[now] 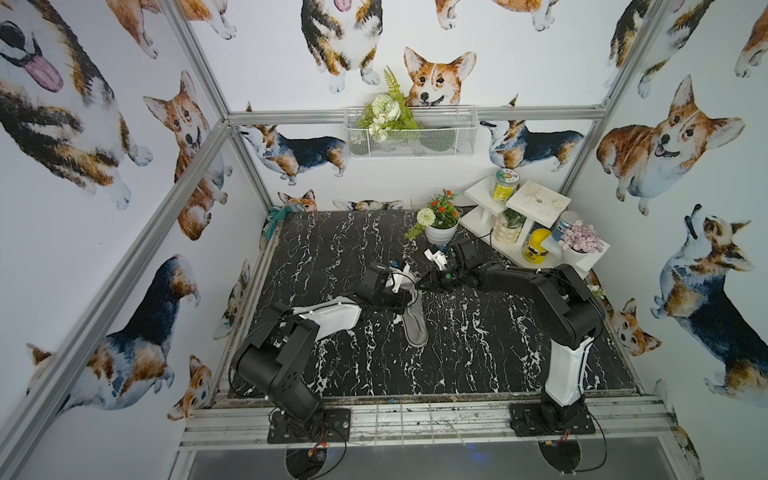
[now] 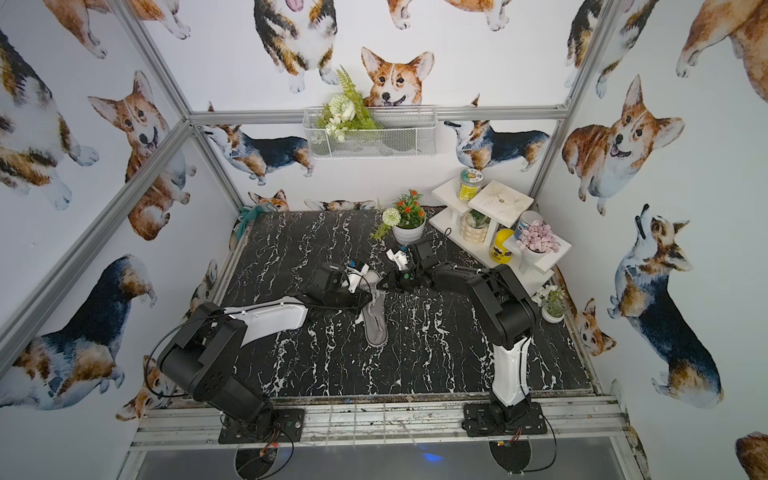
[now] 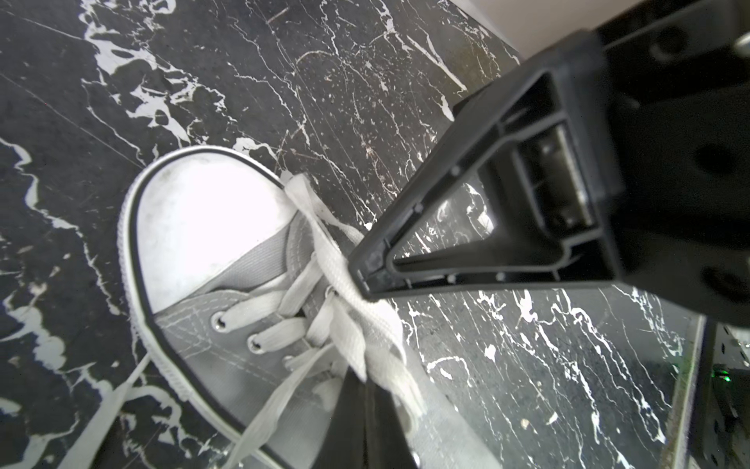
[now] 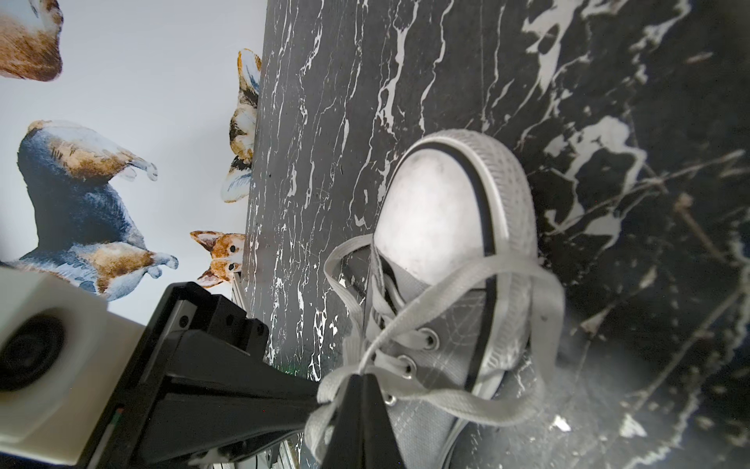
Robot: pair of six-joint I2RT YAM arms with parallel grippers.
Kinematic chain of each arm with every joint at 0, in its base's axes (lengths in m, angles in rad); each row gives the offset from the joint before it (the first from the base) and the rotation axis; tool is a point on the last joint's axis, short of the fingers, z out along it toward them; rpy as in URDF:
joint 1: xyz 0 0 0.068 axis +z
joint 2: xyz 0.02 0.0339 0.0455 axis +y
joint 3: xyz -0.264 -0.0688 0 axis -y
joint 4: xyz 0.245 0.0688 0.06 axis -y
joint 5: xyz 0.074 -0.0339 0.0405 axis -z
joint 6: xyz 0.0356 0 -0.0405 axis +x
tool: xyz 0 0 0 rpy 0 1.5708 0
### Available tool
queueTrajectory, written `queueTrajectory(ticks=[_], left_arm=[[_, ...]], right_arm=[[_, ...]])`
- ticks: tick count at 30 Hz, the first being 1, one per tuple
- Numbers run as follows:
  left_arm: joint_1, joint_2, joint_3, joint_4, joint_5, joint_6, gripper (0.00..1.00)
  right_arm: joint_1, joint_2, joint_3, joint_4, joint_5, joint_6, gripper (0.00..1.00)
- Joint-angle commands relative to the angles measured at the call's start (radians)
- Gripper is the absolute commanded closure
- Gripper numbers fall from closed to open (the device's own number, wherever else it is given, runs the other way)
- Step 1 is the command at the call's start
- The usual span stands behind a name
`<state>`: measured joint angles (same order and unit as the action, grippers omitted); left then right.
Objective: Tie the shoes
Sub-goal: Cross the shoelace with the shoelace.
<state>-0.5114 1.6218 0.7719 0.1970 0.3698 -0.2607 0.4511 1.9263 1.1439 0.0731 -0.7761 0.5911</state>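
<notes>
Watching both arms meet over the shoe at mid-table, heel toward the near edge. Left gripper: jaws closed, pinching the white laces. Right gripper: jaws closed on the laces too. Slack loops drape across the lacing area and the side of the shoe.

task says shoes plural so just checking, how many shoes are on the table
1. The grey shoe lies on the table, its front under the left arm, with the left gripper and right gripper shut on its laces. No second shoe shows in any view.
</notes>
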Motion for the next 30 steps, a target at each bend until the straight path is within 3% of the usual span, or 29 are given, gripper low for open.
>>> queueTrajectory(ticks=[1,23,30], left_arm=[[0.001,-0.005,-0.002,0.004,-0.012,0.002,1.0],[0.001,-0.015,-0.007,0.008,0.001,-0.014,1.0],[0.001,0.0,0.004,-0.017,-0.023,-0.025,1.0]], right_arm=[[0.001,-0.013,-0.001,-0.004,0.001,-0.019,1.0],[0.023,-0.012,-0.03,0.067,-0.004,0.057,1.0],[0.021,0.004,0.015,-0.005,0.051,0.007,1.0]])
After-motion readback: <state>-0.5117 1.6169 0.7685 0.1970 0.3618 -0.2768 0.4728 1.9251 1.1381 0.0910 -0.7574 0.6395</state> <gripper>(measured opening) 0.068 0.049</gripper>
